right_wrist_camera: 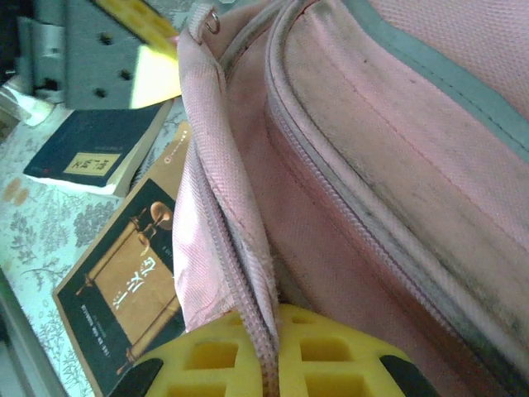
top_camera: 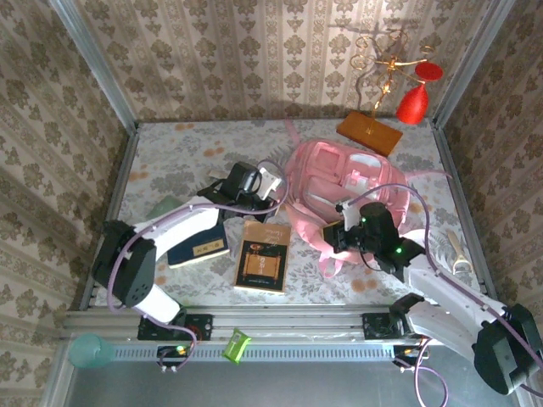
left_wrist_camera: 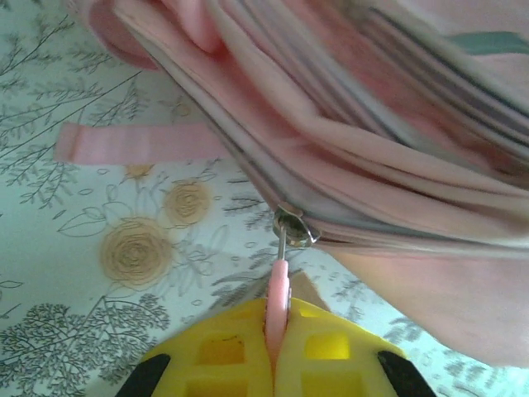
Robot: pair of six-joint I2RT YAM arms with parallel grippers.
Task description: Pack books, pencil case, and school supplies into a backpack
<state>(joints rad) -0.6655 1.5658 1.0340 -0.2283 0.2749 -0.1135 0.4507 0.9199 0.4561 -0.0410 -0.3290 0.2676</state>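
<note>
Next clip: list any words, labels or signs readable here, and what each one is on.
Nothing can be quoted with confidence.
Navy book: gold cover label with characters, too blurred to read.
Brown book: large gold characters and small print along the edge, not legible.
Orange stand base: small gold mark, too small to read.
Backpack: no lettering visible.

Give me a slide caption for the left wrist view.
Left tool pinching the pink zip pull of the backpack over a flowered tablecloth.
</note>
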